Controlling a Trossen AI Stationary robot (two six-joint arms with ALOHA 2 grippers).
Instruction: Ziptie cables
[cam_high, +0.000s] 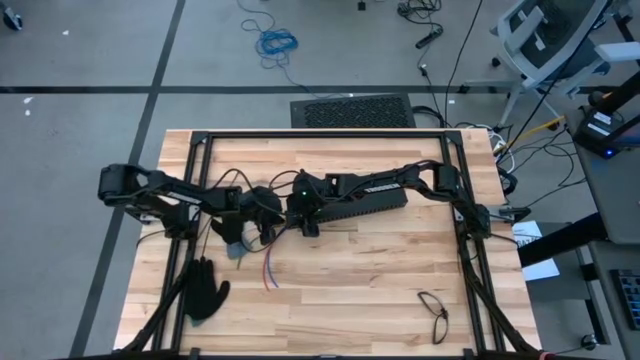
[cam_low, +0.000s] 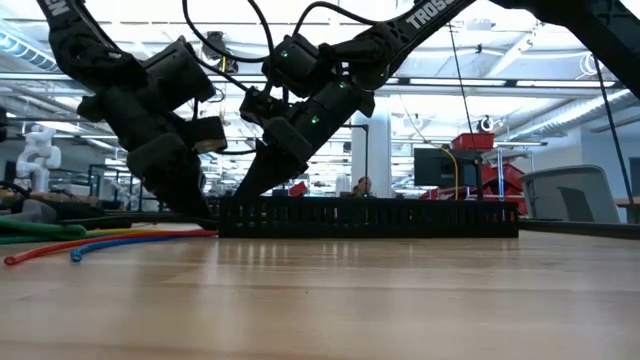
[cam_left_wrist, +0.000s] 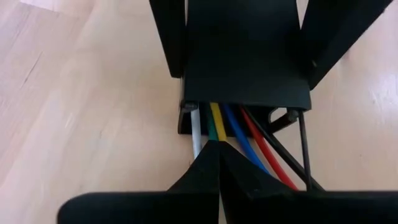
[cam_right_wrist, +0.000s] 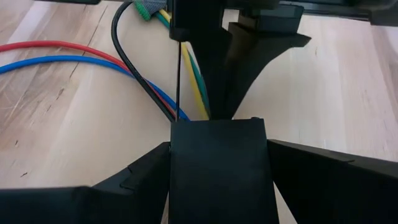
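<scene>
Cables (cam_left_wrist: 233, 127) lie on the wooden bench (cam_high: 380, 270), left of its middle, and we count 6 colours in the left wrist view: white, green, yellow, blue, red and black. Their ends run under the near end of a black slotted bar (cam_high: 365, 205) that lies across the middle of the bench. From there they trail away toward the front, where red and blue tips show in the high view.

Our left claw (cam_left_wrist: 217, 171) sits low over this bundle with its 2 fingers pressed together, tips meeting just above the yellow and green wires. Whether it pinches a wire or only rests on top, we cannot tell.

Our right claw (cam_right_wrist: 217, 149) faces it from the other side and hovers with the end of the bar between its spread fingers, one on each side of the black block. A thin dark ziptie (cam_right_wrist: 179, 74) stands straight beside the cables just past that block, and a thicker black cord (cam_right_wrist: 134, 65) curves across them.

Both arms meet nose to nose above the bar's end in the low view. A black glove (cam_high: 205, 290) lies near the bench's front left corner, and a pair of glasses (cam_high: 433, 310) lies toward the front right, well apart from the work.
</scene>
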